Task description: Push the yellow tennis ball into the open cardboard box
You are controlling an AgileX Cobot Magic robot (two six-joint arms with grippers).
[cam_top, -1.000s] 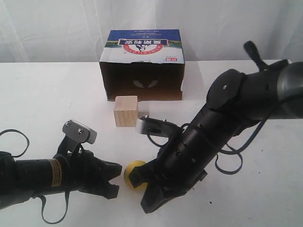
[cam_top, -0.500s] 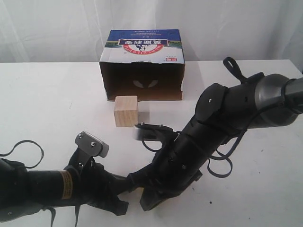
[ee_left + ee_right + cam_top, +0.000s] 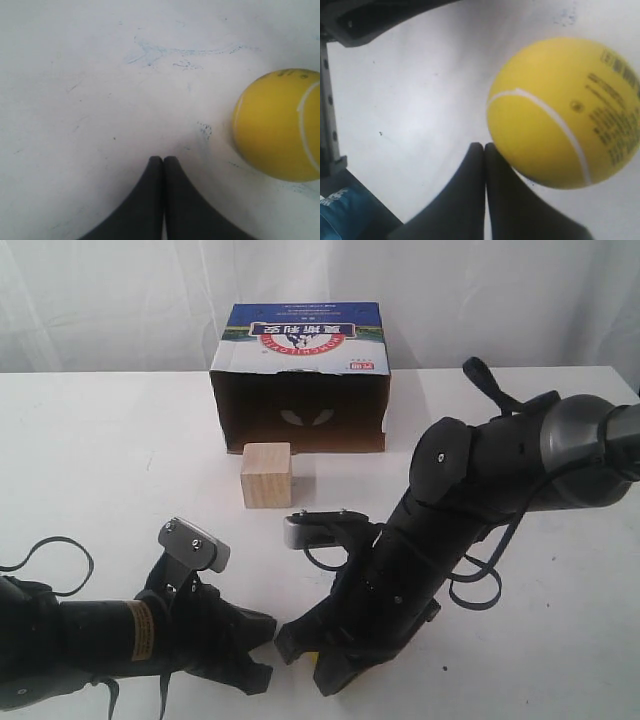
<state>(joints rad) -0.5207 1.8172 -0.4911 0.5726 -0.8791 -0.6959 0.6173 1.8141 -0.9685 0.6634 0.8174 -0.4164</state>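
the left gripper [image 3: 163, 160] is held clenched, finger against finger, low over the white table [image 3: 100, 440]. the right gripper [image 3: 484, 146] is likewise closed and empty. the yellow tennis ball [image 3: 565, 110] is seated on the table just beside the right tips. farther back, a wooden cube [image 3: 266, 475] is placed near the front of the open cardboard box [image 3: 300, 380].
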